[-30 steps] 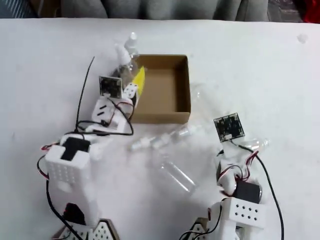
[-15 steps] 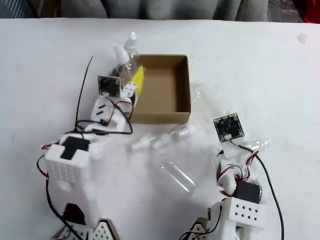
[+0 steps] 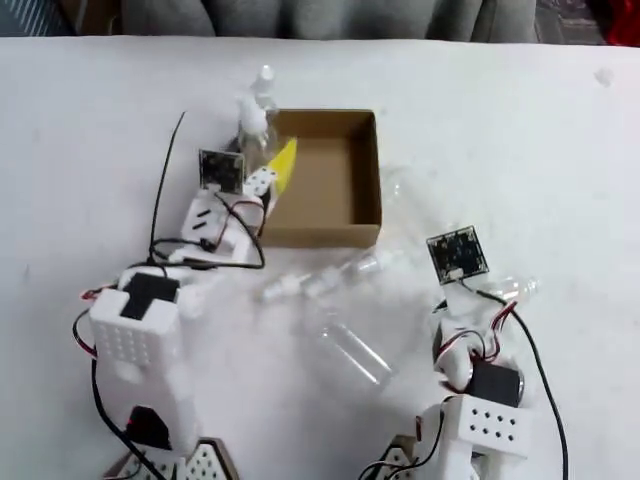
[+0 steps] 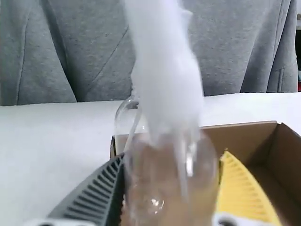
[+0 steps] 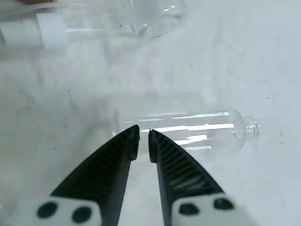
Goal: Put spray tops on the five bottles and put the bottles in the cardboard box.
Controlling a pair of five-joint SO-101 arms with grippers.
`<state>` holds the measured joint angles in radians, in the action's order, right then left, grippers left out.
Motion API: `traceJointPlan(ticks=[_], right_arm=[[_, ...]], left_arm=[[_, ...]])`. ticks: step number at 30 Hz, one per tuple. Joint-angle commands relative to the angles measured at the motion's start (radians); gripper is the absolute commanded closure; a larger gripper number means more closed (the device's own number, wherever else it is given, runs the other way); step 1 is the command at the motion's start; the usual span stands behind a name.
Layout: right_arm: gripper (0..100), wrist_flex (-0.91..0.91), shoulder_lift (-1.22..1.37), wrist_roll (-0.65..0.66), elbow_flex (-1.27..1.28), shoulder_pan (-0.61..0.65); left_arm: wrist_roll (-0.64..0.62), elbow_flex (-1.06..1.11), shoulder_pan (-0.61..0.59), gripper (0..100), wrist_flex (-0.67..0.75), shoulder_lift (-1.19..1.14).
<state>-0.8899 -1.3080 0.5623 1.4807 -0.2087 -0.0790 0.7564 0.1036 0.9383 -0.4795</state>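
Note:
My left gripper (image 3: 266, 152) is shut on a clear bottle (image 4: 164, 193) with a white spray top (image 4: 164, 84), held upright between its grey and yellow fingers (image 4: 240, 188). It hangs at the left wall of the open cardboard box (image 3: 365, 180); in the left wrist view the box (image 4: 263, 136) lies just beyond the bottle. My right gripper (image 5: 142, 140) is low over the table with its black fingers nearly touching and nothing between them. A bare clear bottle (image 5: 197, 128) lies on its side just past the tips.
Another bottle with a spray top (image 3: 264, 82) stands behind the box's far left corner. A bare bottle (image 3: 355, 350) and loose white spray tops (image 3: 285, 288) lie between the arms. A spray top with its tube (image 5: 35, 30) lies farther off in the right wrist view.
My left gripper has shifted slightly right toward the box, and the held bottle stands more upright. The right arm has kept still.

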Motion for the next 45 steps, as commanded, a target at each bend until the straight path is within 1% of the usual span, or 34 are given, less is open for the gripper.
traceJointPlan(ticks=[1, 11, 18, 28, 36, 45], right_arm=[[98.1, 0.002, -0.001, 0.012, 0.017, -0.008], [98.1, 0.002, -0.001, 0.012, 0.018, -0.008], [98.1, 0.002, -0.001, 0.012, 0.018, -0.008], [98.1, 0.004, -0.001, 0.012, 0.018, -0.008], [98.1, 0.004, -0.001, 0.012, 0.018, -0.008], [98.1, 0.004, -0.001, 0.012, 0.018, -0.008]], left_arm=[[0.009, -0.054, -0.013, 72, -0.014, 0.010], [0.009, -0.029, -0.010, 72, -0.008, 0.022], [0.009, 0.091, -0.007, 72, -0.020, 0.193], [0.017, 0.187, -0.008, 72, -0.315, 0.449], [0.012, 0.215, -0.010, 72, -0.669, 0.717], [0.014, 0.215, -0.013, 72, -0.890, 0.923]])
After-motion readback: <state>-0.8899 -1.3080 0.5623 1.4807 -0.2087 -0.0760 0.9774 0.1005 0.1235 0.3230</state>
